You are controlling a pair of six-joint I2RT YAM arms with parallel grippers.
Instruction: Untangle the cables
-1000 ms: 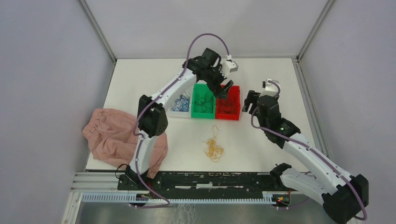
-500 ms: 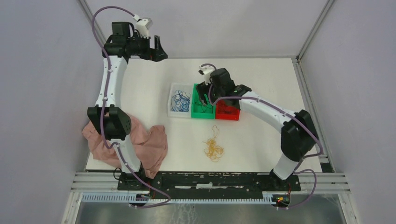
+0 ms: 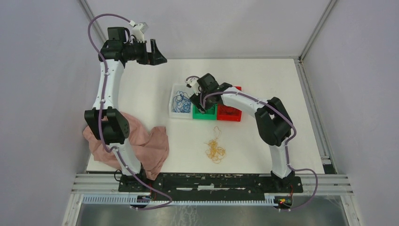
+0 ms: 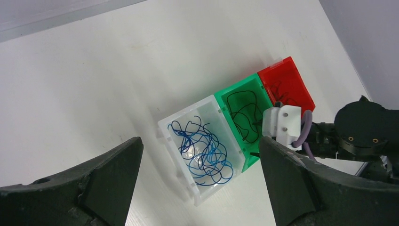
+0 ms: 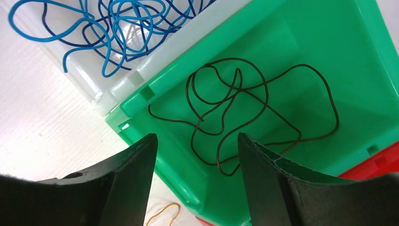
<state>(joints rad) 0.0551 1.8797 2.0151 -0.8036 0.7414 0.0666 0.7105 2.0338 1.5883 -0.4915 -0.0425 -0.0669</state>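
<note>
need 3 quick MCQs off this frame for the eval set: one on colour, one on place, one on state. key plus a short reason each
1. The cables in the white bin are: A blue; B yellow; C red.
2. The right gripper hovers over: A the white bin; B the green bin; C no bin.
3. The left gripper is: A shut on a cable; B shut and empty; C open and empty.

Key:
1 A: both wrist views show blue loops in that bin.
2 B: the right wrist view shows the green floor between its fingers.
3 C: the left wrist view shows its fingers wide apart, holding nothing.
</note>
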